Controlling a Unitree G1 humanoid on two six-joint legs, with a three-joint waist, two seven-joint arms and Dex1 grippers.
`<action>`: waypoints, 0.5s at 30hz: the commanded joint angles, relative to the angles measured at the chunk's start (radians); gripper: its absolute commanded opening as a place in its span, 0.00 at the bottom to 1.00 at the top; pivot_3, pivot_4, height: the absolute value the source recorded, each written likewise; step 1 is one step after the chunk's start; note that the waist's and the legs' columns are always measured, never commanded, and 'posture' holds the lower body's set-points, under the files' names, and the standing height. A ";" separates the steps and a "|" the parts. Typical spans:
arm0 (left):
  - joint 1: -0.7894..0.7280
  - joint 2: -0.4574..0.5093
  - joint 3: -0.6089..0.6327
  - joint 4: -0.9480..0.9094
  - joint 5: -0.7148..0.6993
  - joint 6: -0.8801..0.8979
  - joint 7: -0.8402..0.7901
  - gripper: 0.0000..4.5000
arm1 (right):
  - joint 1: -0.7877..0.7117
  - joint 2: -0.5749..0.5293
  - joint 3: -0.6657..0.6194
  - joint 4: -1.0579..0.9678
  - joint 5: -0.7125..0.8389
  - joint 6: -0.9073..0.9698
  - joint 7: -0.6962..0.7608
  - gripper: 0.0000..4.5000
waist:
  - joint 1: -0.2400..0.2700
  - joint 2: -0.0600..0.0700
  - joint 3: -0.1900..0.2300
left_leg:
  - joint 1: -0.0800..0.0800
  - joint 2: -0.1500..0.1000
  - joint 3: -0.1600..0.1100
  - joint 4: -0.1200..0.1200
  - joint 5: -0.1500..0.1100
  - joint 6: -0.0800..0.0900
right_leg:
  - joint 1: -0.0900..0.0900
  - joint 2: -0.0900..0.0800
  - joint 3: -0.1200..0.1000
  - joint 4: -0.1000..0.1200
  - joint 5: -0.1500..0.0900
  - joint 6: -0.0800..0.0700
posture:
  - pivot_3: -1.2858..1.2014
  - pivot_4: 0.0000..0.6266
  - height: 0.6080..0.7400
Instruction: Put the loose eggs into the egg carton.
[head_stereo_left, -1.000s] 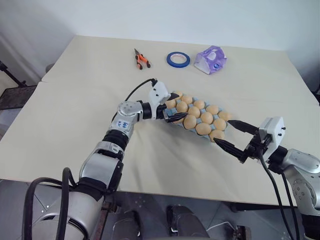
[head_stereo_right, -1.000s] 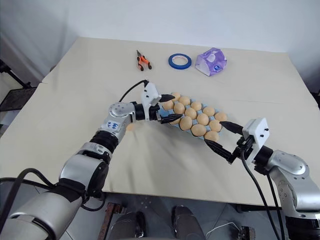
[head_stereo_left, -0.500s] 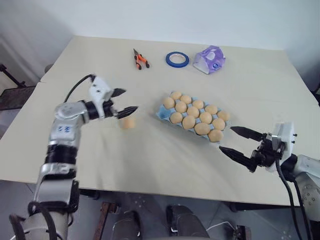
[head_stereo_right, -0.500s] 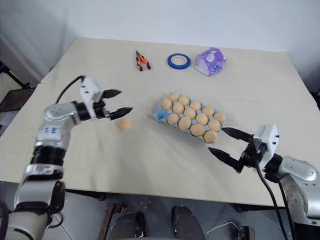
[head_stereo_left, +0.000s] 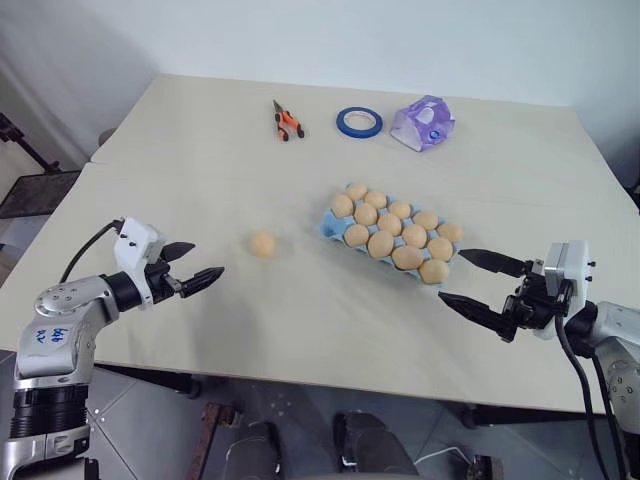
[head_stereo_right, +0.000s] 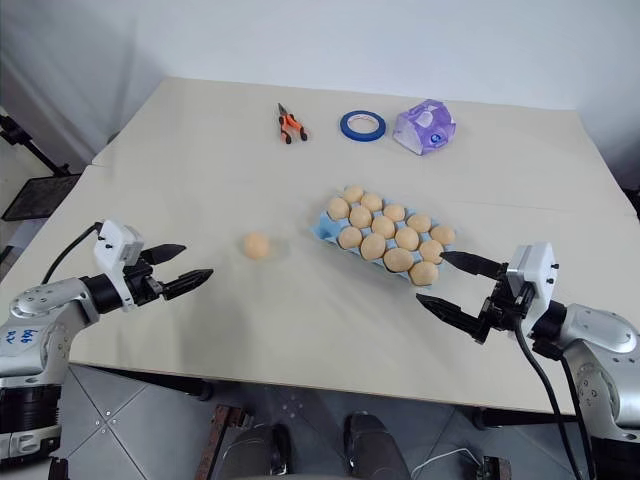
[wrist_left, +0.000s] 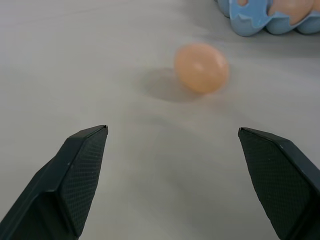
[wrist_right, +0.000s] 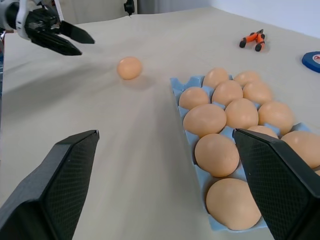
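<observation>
Near the table's front edge, the left gripper (head_stereo_left: 194, 274) and right gripper (head_stereo_left: 474, 282) are being held with fingers spread apart, nothing between them. One loose egg (head_stereo_left: 263, 244) is lying on the beige table (head_stereo_left: 200, 180), left of the light blue egg carton (head_stereo_left: 331, 226), which is holding fourteen eggs. Farther back, orange pliers (head_stereo_left: 285, 120), blue tape roll (head_stereo_left: 359, 122) and purple wrapper (head_stereo_left: 421, 122) are lying

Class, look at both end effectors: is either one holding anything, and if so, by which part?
Nothing is held. The left end effector and right end effector are both open and empty; the loose egg lies on the table, untouched.
</observation>
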 joint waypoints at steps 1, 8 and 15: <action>-0.038 0.002 -0.008 -0.040 -0.029 0.007 0.011 0.99 | -0.020 -0.015 -0.008 -0.007 -0.005 -0.008 0.000 1.00 | -0.001 0.000 0.000 | 0.000 0.000 0.000 0.000 0.000 0.000 | 0.000 0.000 0.000 0.000 0.000 0.000 | 0.52 0.24 1.00; -0.238 -0.081 -0.134 0.133 0.019 -0.054 0.025 0.99 | -0.008 -0.008 -0.005 -0.030 -0.016 0.007 -0.030 1.00 | 0.006 0.000 0.000 | -0.001 0.000 0.000 0.000 0.001 0.000 | 0.000 0.000 -0.001 -0.001 0.000 0.000 | 0.52 0.24 1.00; -0.434 -0.180 -0.277 0.456 0.117 -0.175 -0.006 0.99 | -0.006 0.005 0.001 -0.053 -0.022 0.007 -0.071 1.00 | -0.002 0.000 0.000 | -0.001 0.000 0.001 0.000 0.002 -0.003 | -0.001 0.002 0.000 -0.001 0.000 0.001 | 0.52 0.24 1.00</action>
